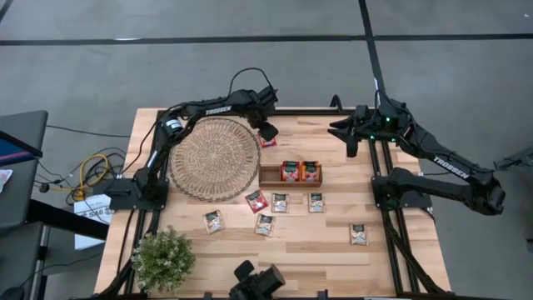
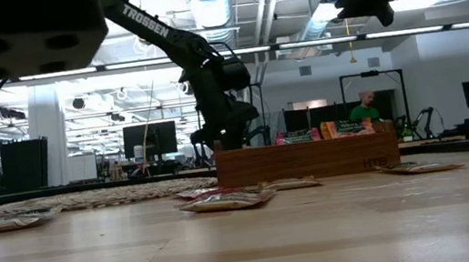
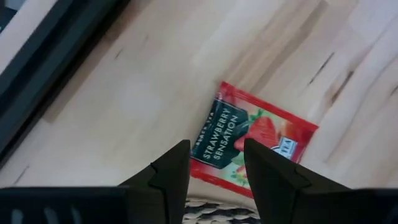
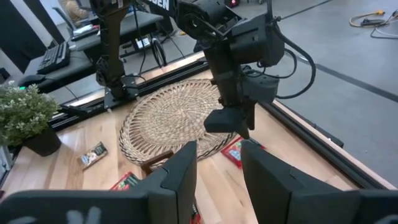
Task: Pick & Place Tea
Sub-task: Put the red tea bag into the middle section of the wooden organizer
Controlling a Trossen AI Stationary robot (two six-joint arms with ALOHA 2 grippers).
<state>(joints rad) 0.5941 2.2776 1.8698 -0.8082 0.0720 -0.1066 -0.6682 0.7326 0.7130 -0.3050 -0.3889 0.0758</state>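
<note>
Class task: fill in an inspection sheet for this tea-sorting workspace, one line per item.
Surface: pale wooden table, bare between items.
Job's things: red square strawberry tea sachet beside round woven mat; two sachets upright in brown wooden tray; others flat on the table.
Clutter: small green potted plant.
Grippers: left gripper above the strawberry sachet, jaws open; right gripper raised, jaws open.
Cables: yellow and black leads on the floor.
Surroundings: a person far behind.

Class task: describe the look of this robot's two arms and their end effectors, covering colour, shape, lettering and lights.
Both arms are matte black jointed links with white TROSSEN lettering. The left end effector and right end effector each carry two dark, flat, blunt-tipped fingers. Small green lights glow on the right arm's wrist.
</note>
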